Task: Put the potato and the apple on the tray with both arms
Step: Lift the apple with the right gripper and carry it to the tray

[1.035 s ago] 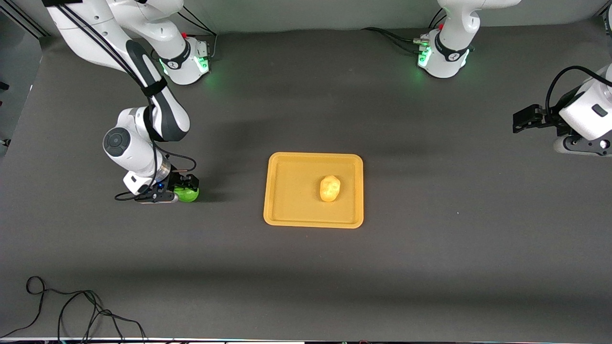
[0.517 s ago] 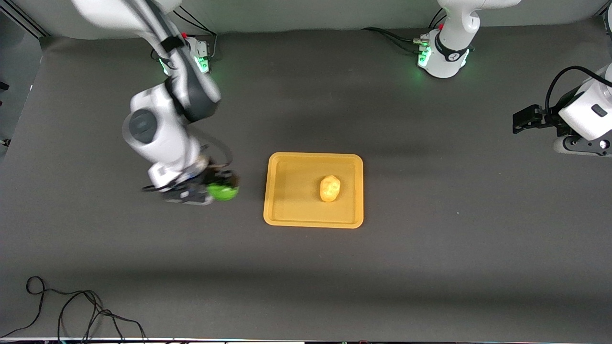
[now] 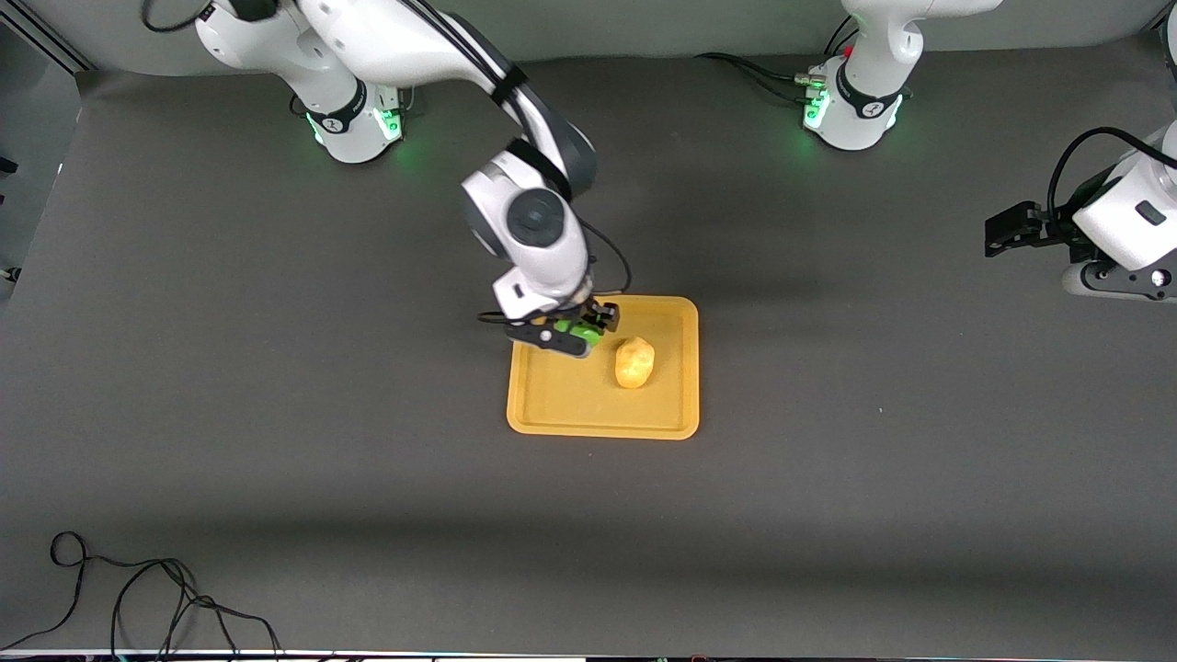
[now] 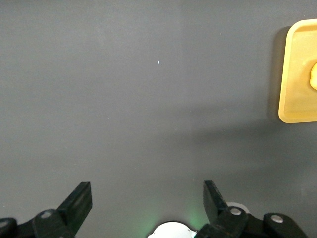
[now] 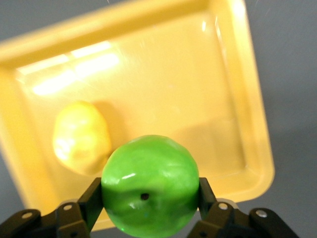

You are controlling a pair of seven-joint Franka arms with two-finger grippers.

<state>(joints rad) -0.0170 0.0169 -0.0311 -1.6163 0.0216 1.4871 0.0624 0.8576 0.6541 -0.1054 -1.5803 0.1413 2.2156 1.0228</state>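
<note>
The orange-yellow tray [image 3: 552, 405] lies in the middle of the table. The pale yellow-tan potato [image 3: 634, 361] rests on it, toward the left arm's end. My right gripper [image 3: 582, 331] is shut on the green apple [image 3: 579, 332] and holds it in the air over the tray's right-arm end. In the right wrist view the apple [image 5: 149, 186] sits between the fingers [image 5: 92, 201], with the potato [image 5: 81, 137] and the tray [image 5: 198, 89] below. My left gripper [image 3: 1002, 230] is open and empty, waiting over the left arm's end of the table; its wrist view [image 4: 146, 203] shows a tray corner [image 4: 297, 99].
A black cable [image 3: 138, 598] lies coiled at the table's near edge toward the right arm's end. The two green-lit bases [image 3: 354, 124] [image 3: 851, 110] stand along the table edge farthest from the front camera.
My right gripper has lifted the apple off the table and carried it toward the left arm's end, from the bare table to over the tray. The left arm has not moved.
</note>
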